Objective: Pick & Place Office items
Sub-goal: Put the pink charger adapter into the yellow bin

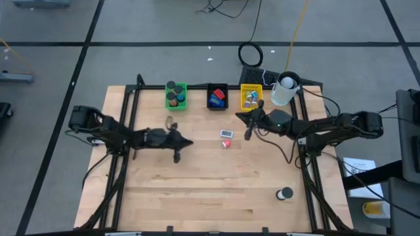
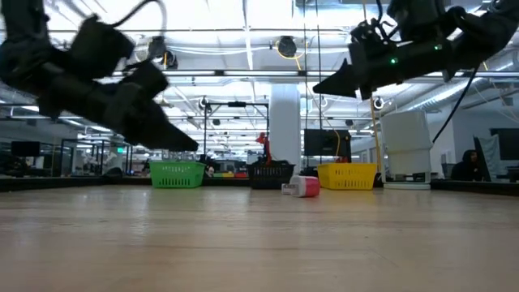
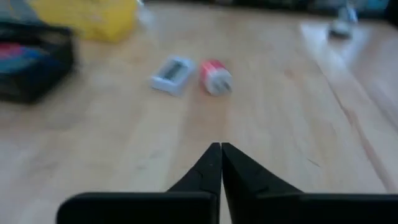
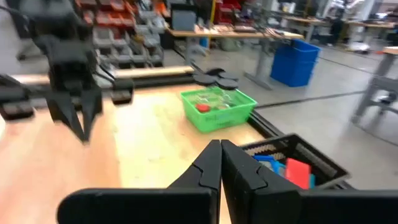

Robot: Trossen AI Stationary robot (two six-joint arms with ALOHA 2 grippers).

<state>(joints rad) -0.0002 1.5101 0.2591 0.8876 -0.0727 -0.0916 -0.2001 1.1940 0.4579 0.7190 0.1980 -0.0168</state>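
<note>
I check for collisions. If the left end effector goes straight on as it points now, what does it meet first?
Probably the red-and-white piece lying beside the small white piece; the left end effector is shut, depth unclear.

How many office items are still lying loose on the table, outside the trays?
3: a small white block and a red-and-white piece beside it at the table's middle, and a dark round roll near the front right. Others may be hidden under the arms.

The high view looks straight down on the whole pale wooden table [image 1: 197, 177]. The low view looks level across the tabletop toward its far edge. Both share the green plastic mesh basket [image 1: 176, 96] [image 2: 177, 173] there.
</note>
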